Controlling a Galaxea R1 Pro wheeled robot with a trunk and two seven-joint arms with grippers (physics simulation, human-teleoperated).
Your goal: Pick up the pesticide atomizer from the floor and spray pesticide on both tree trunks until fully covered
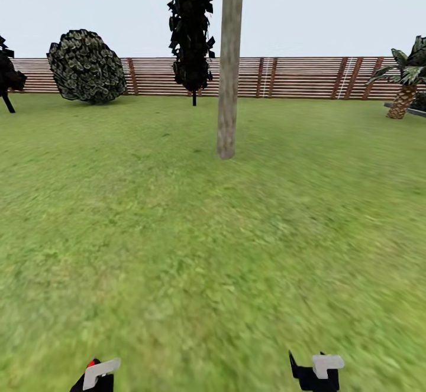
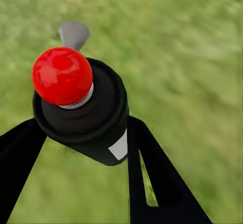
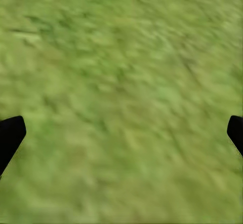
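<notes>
**Bottle in hand, tree ahead**

Picked up already: pesticide atomizer [image 2: 83,110], pinched tight between the left gripper [image 2: 83,148] jaws, red cap up. Right gripper [image 3: 121,133] jaws spread wide over grass, holding nothing. One smooth tree trunk [image 1: 228,84] straight ahead on the lawn [image 1: 177,250], well apart from both arms. No spray seen on it yet. Second tree not spotted. Left to do: spraying both trunks. One bottle, one trunk, one fence [image 1: 296,77].

Round leafy bush [image 1: 86,67] by the fence; narrow black cypress [image 1: 191,31] beside it; short palm [image 1: 406,84] at the lawn's right edge.
</notes>
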